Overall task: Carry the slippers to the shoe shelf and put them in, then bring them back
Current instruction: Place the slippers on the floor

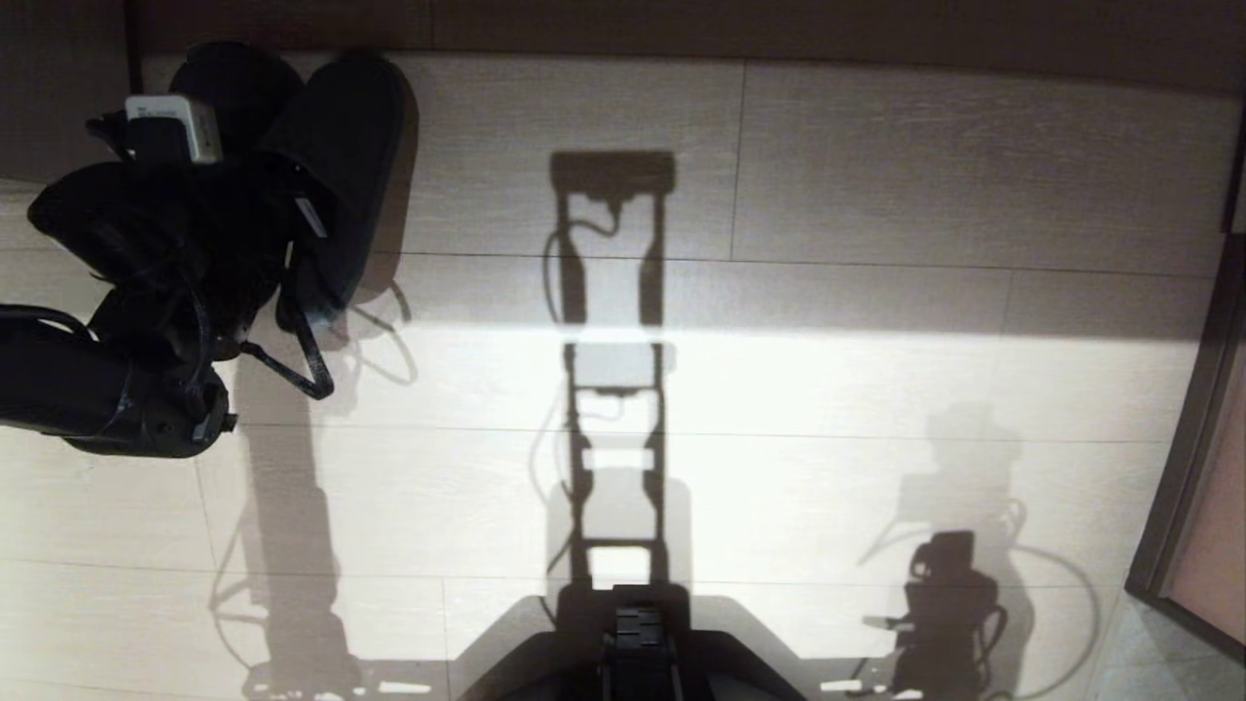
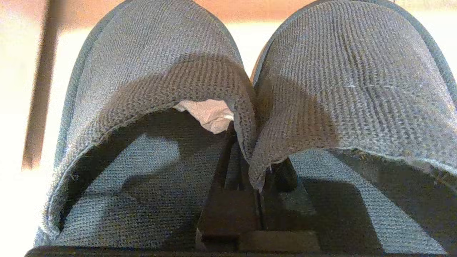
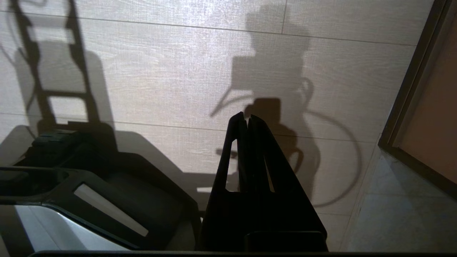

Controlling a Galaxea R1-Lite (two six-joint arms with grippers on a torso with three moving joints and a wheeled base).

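The slippers (image 2: pixel 228 107) are held side by side, their inner edges pinched together in the left gripper (image 2: pixel 250 171), whose jaws are closed tight on the fabric. In the head view the pair (image 1: pixel 321 166) hangs above the tiled floor (image 1: pixel 876 389), near its far left edge by a dark panel. The shoe shelf is not clearly in view, so I cannot tell which leg of the trip this is; setting the pair down remains. The right gripper (image 3: pixel 246 121) hangs parked, jaws shut and empty.
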